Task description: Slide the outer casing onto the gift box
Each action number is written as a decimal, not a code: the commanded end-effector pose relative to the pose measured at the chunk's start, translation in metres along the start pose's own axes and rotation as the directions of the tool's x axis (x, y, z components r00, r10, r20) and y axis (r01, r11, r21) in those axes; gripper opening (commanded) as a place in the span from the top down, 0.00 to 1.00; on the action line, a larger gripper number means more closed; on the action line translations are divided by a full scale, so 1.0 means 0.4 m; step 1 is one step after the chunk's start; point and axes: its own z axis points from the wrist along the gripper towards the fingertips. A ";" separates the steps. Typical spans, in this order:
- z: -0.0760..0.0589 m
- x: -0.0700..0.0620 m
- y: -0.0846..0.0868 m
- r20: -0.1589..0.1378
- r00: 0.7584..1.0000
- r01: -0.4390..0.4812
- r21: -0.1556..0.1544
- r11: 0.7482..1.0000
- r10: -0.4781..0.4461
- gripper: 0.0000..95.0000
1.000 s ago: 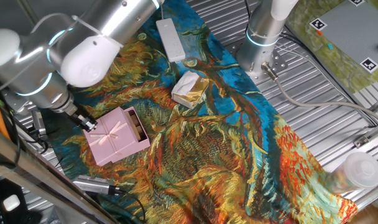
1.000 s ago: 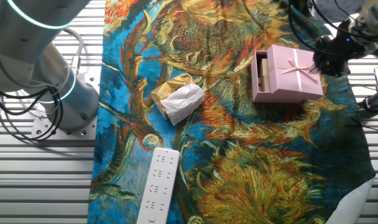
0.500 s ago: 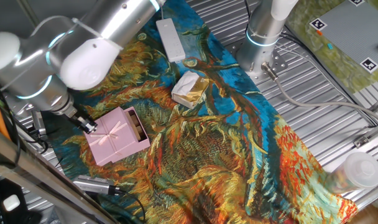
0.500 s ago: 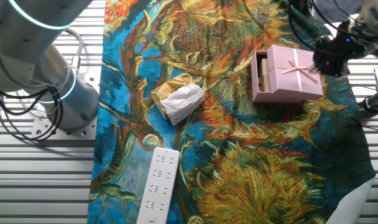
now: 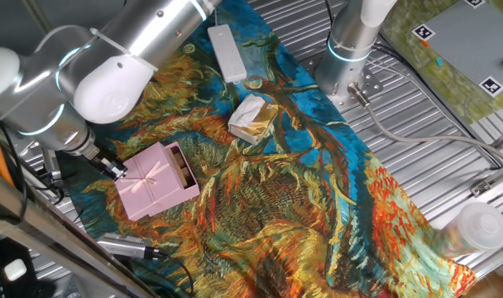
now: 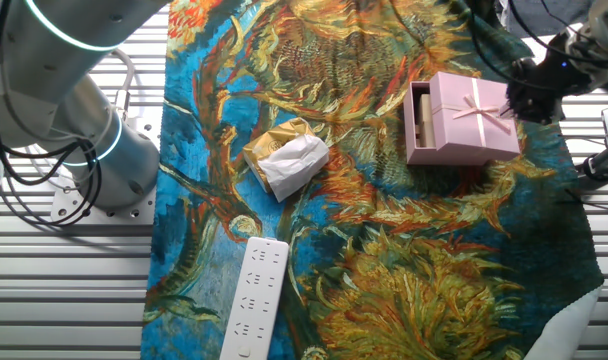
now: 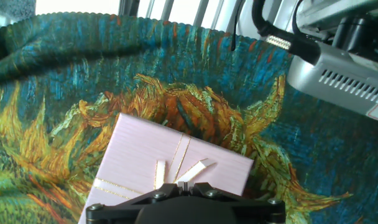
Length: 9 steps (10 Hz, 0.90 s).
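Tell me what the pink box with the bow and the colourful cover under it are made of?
The outer casing looks like matte pale-pink cardboard: flat faces, crisp folded edges, thin ribbon bow. The cover looks like woven cloth: it wrinkles and shows a ribbed weave with printed sunflowers.

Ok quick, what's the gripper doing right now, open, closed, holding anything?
Gripper: at the outer casing's edge, by the bow; fingers closed, apparently holding nothing.
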 end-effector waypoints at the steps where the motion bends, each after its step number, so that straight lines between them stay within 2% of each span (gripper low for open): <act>1: 0.002 -0.003 -0.002 -0.004 1.000 -0.002 -0.002 1.000 0.002 1.00; 5: 0.006 0.002 -0.003 -0.015 1.000 -0.008 -0.007 1.000 0.008 1.00; 9: 0.019 0.015 -0.011 -0.003 1.000 -0.008 -0.031 1.000 0.008 1.00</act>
